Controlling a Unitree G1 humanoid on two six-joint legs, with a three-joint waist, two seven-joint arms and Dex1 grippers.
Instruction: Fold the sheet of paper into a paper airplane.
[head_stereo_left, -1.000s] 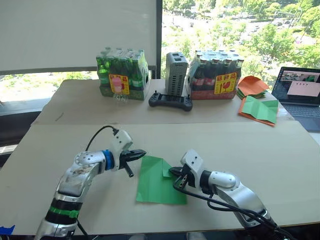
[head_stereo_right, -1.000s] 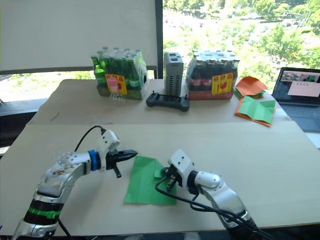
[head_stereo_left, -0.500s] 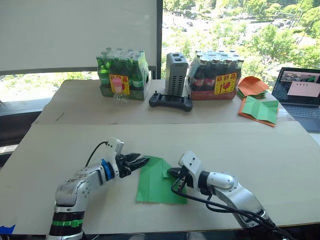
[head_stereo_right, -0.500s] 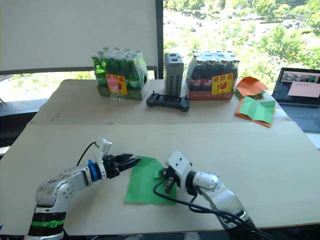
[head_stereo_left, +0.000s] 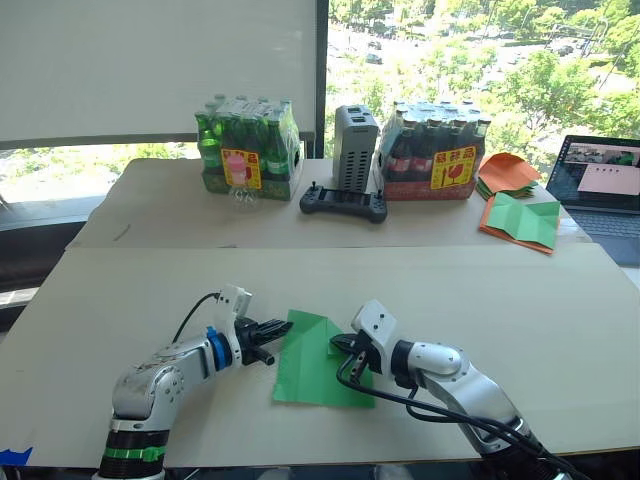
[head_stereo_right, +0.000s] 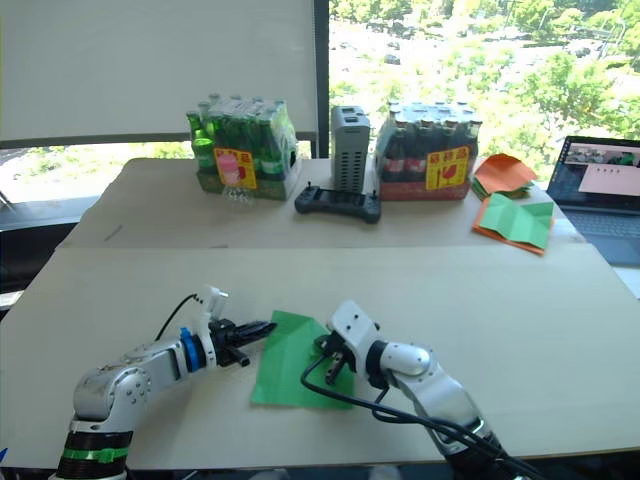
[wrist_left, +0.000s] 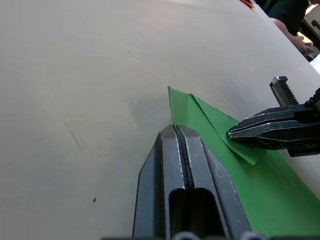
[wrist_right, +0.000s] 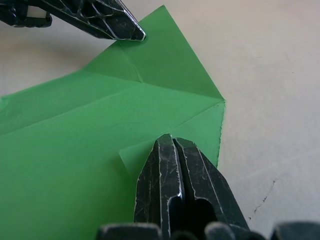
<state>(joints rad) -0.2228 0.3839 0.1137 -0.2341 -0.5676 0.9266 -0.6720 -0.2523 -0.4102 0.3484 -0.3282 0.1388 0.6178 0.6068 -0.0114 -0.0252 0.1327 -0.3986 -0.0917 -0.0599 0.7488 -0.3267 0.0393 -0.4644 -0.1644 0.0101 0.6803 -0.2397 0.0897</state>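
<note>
Sheet of paper, folded corner, closed right tool atop it.

The left gripper has dropped lower, its black fingers closing together at the thin bright green paper sheet's left edge.

The sheet of paper is thin, matt green paper with crisp crease lines and a folded-down corner flap. The bench beneath it looks like pale, matt board, smooth but marked with faint scuffs and a hairline scratch. The left end effector has dark fingers with a dull sheen, possibly metal, though hard plastic cannot be ruled out; the right end effector shows the same worn, scratched black finish. The arm housings are glossy silver. The bottle packs are wrapped in shiny clear plastic film.
</note>
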